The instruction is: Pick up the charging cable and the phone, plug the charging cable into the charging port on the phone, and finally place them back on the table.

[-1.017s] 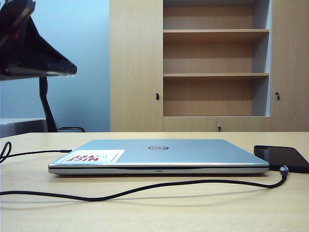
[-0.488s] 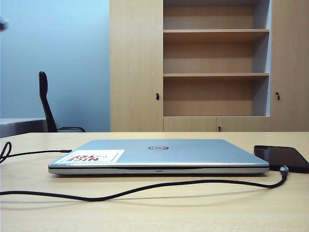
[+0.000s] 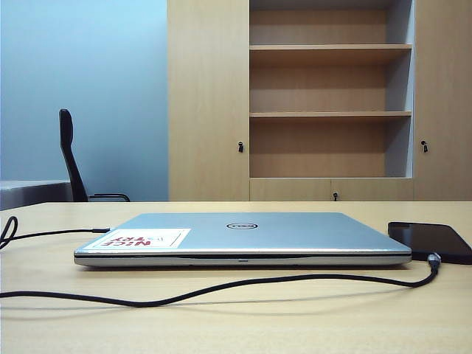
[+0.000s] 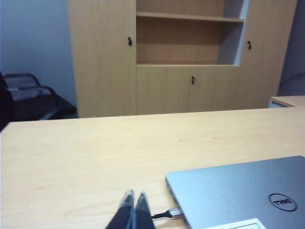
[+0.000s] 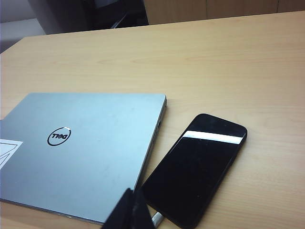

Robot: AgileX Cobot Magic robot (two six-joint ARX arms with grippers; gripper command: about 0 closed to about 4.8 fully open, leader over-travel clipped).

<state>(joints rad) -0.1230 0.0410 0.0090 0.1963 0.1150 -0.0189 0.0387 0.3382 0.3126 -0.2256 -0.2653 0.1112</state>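
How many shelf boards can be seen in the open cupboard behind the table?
2 in the exterior view: the upper shelf board and the lower shelf board beneath it. More may be hidden above the frame.

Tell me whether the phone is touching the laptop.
Apart. The right wrist view shows a strip of bare table between the phone and the laptop.

Readable marks on the closed laptop

The silver laptop [image 3: 243,234] bears a round Dell logo [image 3: 237,226] on its lid, and a red-and-white sticker [image 3: 140,238], seen upside down, whose large letters seem to read "NICE TRY".
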